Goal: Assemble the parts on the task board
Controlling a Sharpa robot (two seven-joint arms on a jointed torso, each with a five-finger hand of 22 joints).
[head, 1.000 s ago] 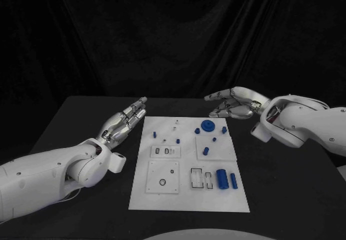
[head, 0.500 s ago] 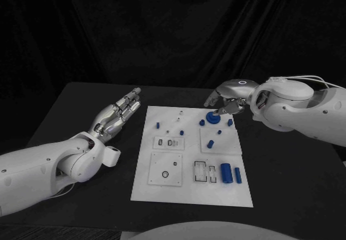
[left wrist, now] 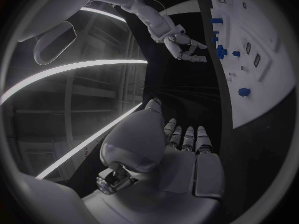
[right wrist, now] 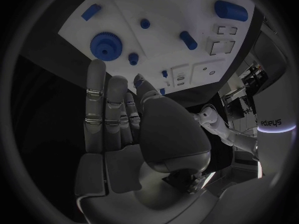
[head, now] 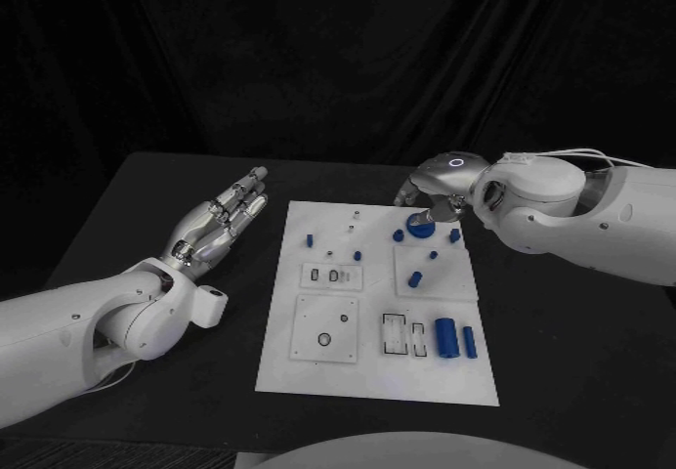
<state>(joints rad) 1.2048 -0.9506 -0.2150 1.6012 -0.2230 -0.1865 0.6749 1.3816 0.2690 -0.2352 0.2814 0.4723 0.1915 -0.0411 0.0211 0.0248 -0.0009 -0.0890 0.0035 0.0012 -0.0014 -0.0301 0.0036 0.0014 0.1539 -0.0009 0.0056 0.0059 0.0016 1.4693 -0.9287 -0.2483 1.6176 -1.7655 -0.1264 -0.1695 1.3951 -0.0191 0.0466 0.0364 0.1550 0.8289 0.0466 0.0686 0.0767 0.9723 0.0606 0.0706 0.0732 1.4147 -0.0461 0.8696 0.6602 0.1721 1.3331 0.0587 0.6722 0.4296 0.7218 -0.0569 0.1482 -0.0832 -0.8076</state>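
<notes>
The white task board (head: 327, 371) lies in the middle of the black table. A blue gear (head: 418, 227) sits near its far right corner and appears in the right wrist view as the gear (right wrist: 107, 45). My right hand (head: 437, 191) hovers just behind and above the gear, holding nothing, with its fingers (right wrist: 104, 104) stretched toward the gear. Small blue pegs (head: 416, 278) stand on the board, and two blue cylinders (head: 445, 337) lie near its right edge. My left hand (head: 219, 220) hovers open to the left of the board, fingers (left wrist: 187, 137) straight.
Rectangular recesses and a round hole (head: 322, 340) mark the near half of the board. Bare black table (head: 564, 371) stretches right of the board and in front of it. The right forearm (head: 606, 225) hangs over the table's far right.
My right hand has turned over and come down from behind the board to just above the blue gear. The left hand has moved a little left, away from the board; the camera has shifted a little.
</notes>
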